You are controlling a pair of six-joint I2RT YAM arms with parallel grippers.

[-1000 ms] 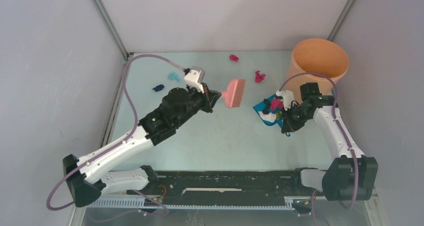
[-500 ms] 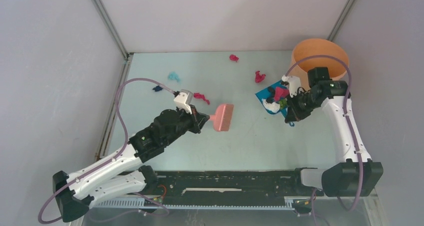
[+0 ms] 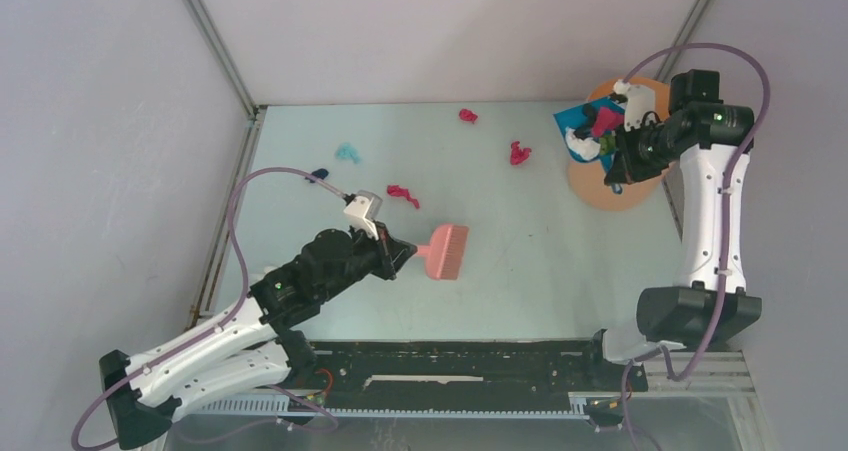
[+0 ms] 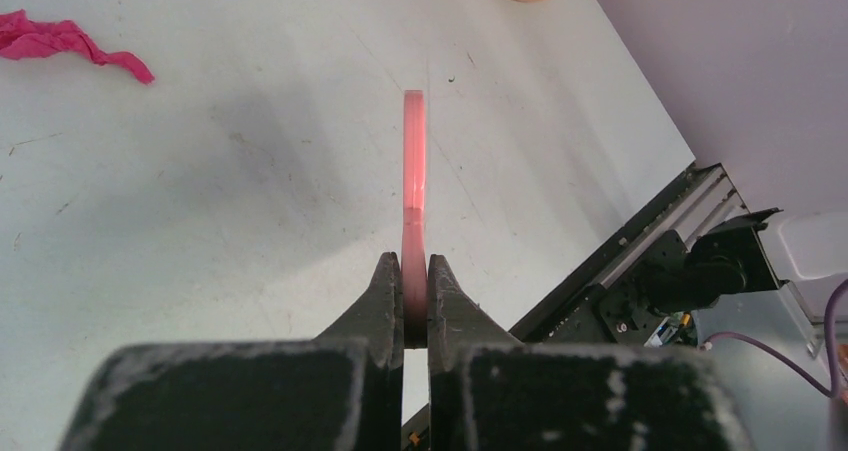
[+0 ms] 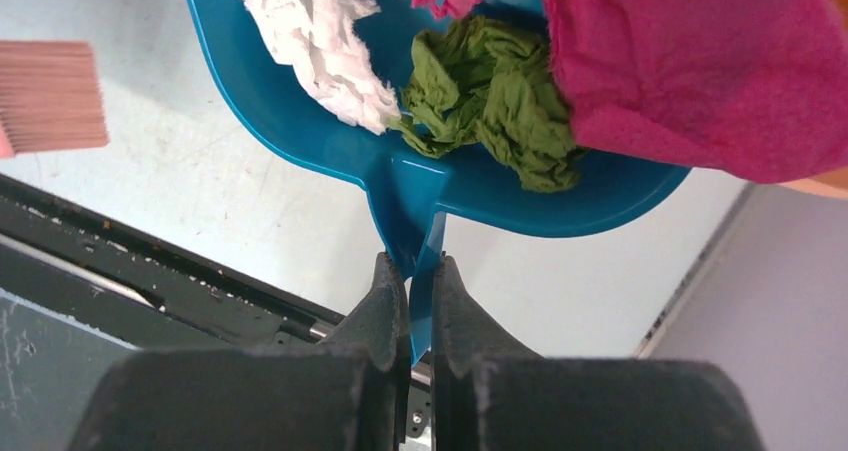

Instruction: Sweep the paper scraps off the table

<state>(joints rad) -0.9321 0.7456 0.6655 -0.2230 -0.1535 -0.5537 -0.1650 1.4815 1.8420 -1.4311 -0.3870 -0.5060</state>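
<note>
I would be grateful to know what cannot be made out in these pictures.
Orange round bin: top view, inside hidden by blue plastic dustpan and right arm.
Dustpan's front edge: right wrist view, cut off above.
Pink hand brush bristles: left wrist view, edge-on.
Dark navy paper scrap: top view, too small.

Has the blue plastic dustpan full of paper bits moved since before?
Yes. The blue plastic dustpan went toward the far right: it was nearer than the magenta paper scrap, and now it is beyond it, over the orange round bin.
</note>
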